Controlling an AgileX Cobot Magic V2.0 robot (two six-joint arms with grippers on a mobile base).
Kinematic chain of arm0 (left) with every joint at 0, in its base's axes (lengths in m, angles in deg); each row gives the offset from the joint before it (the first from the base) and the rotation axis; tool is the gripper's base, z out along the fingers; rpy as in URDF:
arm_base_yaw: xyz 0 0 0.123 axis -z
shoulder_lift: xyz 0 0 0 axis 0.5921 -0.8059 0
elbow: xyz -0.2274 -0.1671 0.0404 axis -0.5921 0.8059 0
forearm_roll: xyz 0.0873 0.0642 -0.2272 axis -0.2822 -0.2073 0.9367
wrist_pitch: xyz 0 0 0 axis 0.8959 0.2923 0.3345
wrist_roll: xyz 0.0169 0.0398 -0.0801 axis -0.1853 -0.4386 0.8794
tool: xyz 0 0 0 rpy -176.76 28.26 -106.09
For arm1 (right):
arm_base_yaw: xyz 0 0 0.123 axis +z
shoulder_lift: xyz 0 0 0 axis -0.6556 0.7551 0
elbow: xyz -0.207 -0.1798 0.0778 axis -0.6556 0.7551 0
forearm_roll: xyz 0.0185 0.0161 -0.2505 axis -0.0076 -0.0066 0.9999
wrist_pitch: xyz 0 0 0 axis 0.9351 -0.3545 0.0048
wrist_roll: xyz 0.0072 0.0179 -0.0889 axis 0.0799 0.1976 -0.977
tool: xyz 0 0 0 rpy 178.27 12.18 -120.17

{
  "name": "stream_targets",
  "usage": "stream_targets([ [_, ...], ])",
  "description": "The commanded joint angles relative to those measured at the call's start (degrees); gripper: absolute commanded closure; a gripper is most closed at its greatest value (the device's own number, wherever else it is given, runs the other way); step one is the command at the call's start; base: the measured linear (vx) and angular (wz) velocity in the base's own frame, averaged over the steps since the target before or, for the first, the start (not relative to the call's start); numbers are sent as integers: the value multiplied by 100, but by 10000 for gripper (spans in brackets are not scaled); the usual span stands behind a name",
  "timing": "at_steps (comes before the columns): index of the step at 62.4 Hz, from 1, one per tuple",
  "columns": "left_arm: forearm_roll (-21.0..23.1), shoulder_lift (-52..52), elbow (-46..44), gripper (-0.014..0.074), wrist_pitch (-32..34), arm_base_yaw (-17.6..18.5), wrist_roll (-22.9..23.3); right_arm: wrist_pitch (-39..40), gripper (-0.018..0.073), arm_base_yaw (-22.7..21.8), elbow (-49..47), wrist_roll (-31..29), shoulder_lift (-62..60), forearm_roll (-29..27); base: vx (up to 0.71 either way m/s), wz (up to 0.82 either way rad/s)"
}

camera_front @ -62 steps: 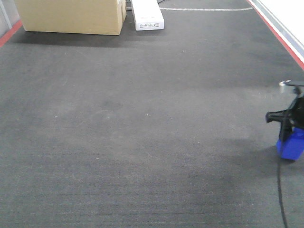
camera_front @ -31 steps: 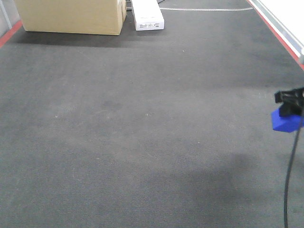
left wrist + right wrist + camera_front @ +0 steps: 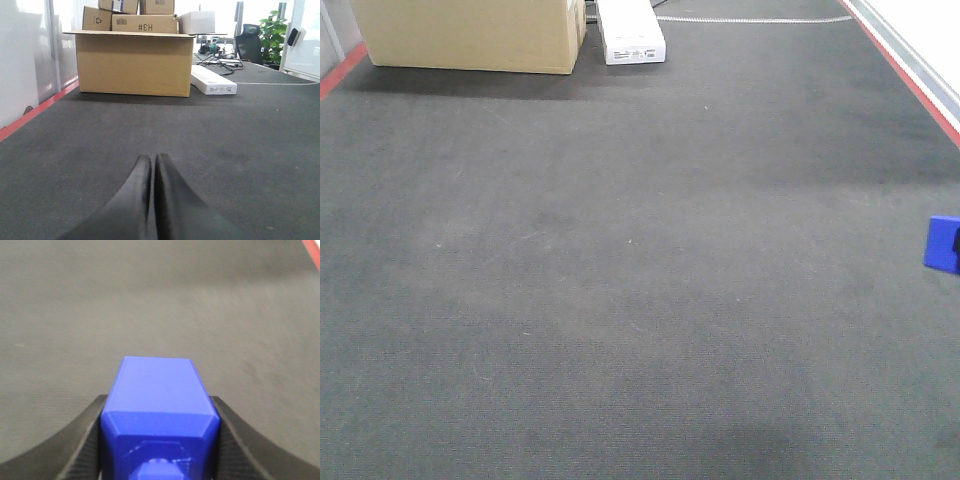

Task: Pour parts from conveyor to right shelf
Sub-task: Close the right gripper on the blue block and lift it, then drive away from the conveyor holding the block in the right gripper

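A glossy blue part [image 3: 159, 385] is clamped between the two black fingers of my right gripper [image 3: 159, 400], held above the dark grey conveyor belt [image 3: 150, 300]. In the front view only a corner of that blue part [image 3: 942, 244] shows at the right edge, and the right gripper itself is almost wholly out of frame. My left gripper [image 3: 152, 159] hovers low over the belt [image 3: 100, 130], its fingers pressed together with nothing between them. The right shelf is out of view.
A large cardboard box [image 3: 470, 35] and a flat white box [image 3: 630, 32] stand at the belt's far end. A red stripe [image 3: 910, 75] marks the belt's right edge. In the left wrist view a red stripe [image 3: 30, 117] runs along the left.
My right gripper has lifted the blue part off the belt and carried it right, so the arm has nearly left the front view.
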Motion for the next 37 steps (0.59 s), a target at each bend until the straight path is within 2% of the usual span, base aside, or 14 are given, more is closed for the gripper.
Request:
stream_targets([
  [1,14,78,174,603,438,-12,44,498,564,221,155,-84,-585,-78,0,0],
  [11,14,78,174,603,438,-12,44,807,564,363,732,-84,-1291,72,0,0],
  [31,14,78,174,603,438,-12,44,1878,564,1123,2056,-104,-2683,299,0,0],
  [37,14,78,174,603,438,-12,44,2001,564,1131,2187,-99,-2941,296,0,0],
])
